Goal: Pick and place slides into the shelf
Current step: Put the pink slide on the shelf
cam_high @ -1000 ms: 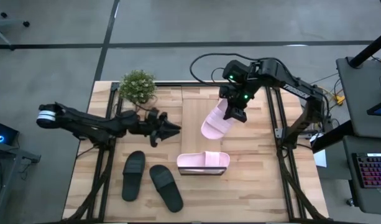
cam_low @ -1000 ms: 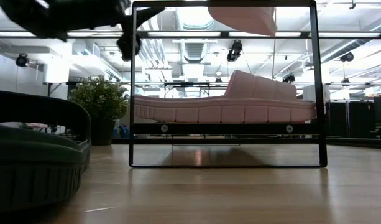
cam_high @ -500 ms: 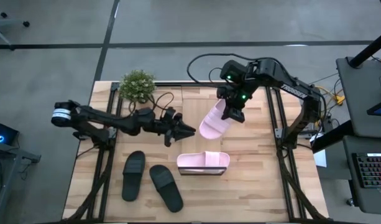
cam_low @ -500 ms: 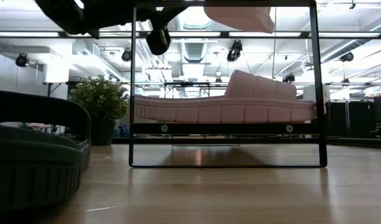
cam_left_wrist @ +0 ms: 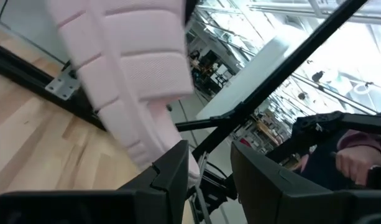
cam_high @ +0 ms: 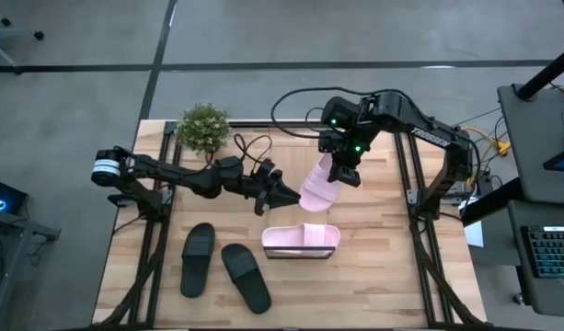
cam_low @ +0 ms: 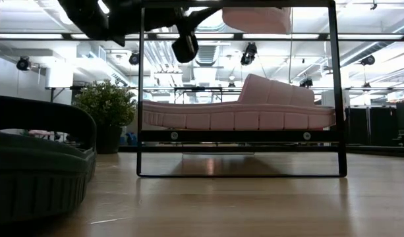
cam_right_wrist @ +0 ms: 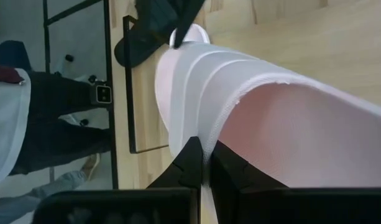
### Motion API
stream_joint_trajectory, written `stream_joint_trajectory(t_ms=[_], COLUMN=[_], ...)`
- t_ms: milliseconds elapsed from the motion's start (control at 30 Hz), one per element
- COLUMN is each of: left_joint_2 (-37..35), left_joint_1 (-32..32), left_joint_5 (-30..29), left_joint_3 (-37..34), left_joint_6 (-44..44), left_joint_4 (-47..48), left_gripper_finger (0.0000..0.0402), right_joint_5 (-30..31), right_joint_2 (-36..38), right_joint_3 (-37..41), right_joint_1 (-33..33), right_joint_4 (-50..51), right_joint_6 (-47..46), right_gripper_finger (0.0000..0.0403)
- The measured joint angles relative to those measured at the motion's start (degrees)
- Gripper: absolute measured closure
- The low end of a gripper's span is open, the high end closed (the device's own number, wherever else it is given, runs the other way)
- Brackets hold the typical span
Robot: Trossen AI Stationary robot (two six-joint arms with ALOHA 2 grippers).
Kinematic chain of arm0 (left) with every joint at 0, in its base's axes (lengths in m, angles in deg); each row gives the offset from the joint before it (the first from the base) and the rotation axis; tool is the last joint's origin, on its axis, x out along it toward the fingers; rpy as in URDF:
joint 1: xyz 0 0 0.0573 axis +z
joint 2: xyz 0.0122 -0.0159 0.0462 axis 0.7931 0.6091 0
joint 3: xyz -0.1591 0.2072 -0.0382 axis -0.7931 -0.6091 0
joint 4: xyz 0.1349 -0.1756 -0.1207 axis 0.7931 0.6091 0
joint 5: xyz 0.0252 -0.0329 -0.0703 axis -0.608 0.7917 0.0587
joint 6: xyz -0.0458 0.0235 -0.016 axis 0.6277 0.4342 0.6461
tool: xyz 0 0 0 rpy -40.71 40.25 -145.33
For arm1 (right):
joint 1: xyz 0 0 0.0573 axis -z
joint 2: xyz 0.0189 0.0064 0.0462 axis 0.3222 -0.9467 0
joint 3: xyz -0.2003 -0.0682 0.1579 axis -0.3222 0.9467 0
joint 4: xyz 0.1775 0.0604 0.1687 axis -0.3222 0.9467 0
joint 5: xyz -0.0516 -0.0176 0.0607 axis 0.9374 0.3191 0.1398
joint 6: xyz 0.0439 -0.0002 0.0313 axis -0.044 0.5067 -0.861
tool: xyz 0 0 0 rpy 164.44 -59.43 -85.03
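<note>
High view: right gripper [cam_high: 342,172] is clamped on a pale pink foam slide [cam_high: 320,185], hanging tilted above the long light-wood shelf board [cam_high: 291,152]. Left gripper [cam_high: 283,196] has swung in from the table's left; jaws part-open, empty, tips now just beside that slide's toe. Looks like a two-arm assist or handover.

Low view: second pink slide [cam_low: 238,110] lies on the shelf.

Left wrist: carried slide fills the upper left, fingers [cam_left_wrist: 168,172] not around it.

Right wrist: fingers [cam_right_wrist: 191,163] pinch the strap edge.

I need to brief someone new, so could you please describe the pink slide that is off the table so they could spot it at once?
Start at the potted plant at the table's far edge and look right to the right gripper. The pale pink slide hangs tilted from it, with the left gripper at its free end. Its twin rests on the shelf.
</note>
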Motion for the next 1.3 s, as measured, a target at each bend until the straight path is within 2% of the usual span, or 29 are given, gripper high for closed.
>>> stream_joint_trajectory(t_ms=[667, 800, 900, 1000, 1133, 1300], left_joint_2=[-0.6, -0.6, -0.5, 0.2, 0.6, 0.6], left_joint_1=[3.1, 3.2, 3.5, 3.6, 3.7, 3.9], left_joint_5=[0.3, 2.2, 5.0, 7.1, 7.3, 7.3], left_joint_3=[-1.2, -1.1, -1.2, -0.6, 0.2, 0.7], left_joint_6=[0.7, 1.1, 4.2, 8.0, 8.6, 10.1], left_joint_4=[0.3, 0.4, 0.8, 0.9, 0.8, 0.7], left_gripper_finger=[0.0294, 0.0291, 0.0265, 0.0214, 0.0149, 0.0122], right_joint_5=[-0.4, -0.2, -0.2, -0.2, 0.0, 0.0], right_joint_2=[1.0, 1.0, 1.0, 1.0, 1.0, 1.0], right_joint_3=[0.0, 0.0, 0.0, 0.0, 0.0, 0.0], right_joint_1=[-1.5, -1.5, -1.5, -1.5, -1.6, -2.0], right_joint_4=[1.3, 1.2, 1.2, 1.1, 1.0, 0.7], right_joint_6=[-0.2, -0.1, 0.0, 0.0, 0.0, -0.7], right_gripper_finger=[0.0394, 0.0394, 0.0394, 0.0394, 0.0394, 0.0394])
